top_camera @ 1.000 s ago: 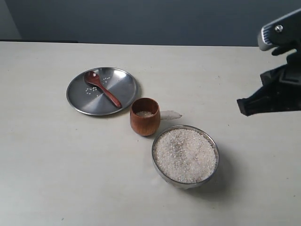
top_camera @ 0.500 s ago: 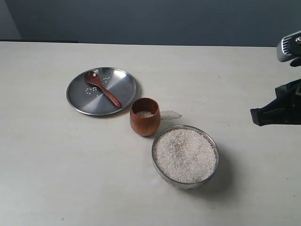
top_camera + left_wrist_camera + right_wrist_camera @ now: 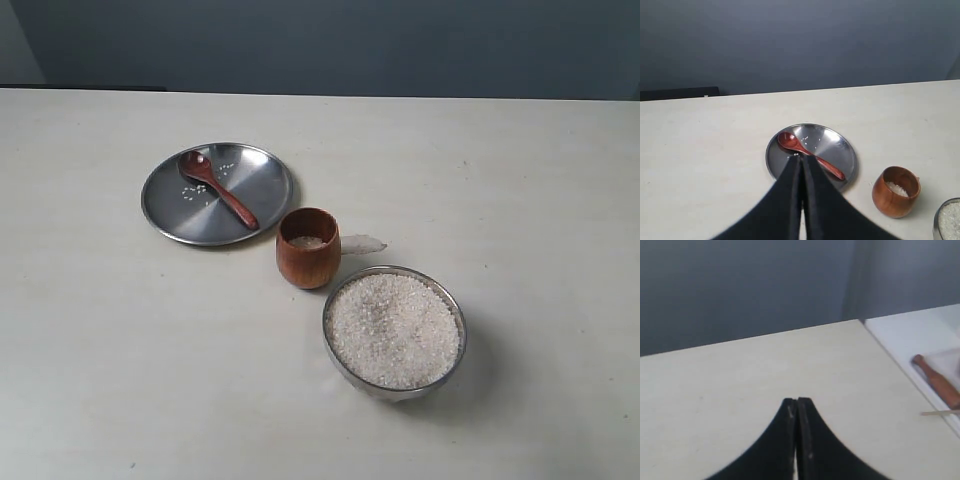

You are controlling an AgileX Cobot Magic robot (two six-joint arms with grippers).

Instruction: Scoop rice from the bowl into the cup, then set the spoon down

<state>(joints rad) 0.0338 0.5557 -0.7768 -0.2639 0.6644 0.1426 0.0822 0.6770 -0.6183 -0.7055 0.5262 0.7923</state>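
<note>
Though beside the cup [image 3: 308, 247], bowl [image 3: 396, 392] well apart from far table [image 3: 520, 190] edge.

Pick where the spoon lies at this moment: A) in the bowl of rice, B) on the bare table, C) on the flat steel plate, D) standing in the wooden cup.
C: the spoon lies across the steel plate, with its scoop near the far rim, apart from the cup.

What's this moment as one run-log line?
spoon: on plate | cup: some rice | bowl: full | left gripper: shut, empty | right gripper: shut, empty
</note>
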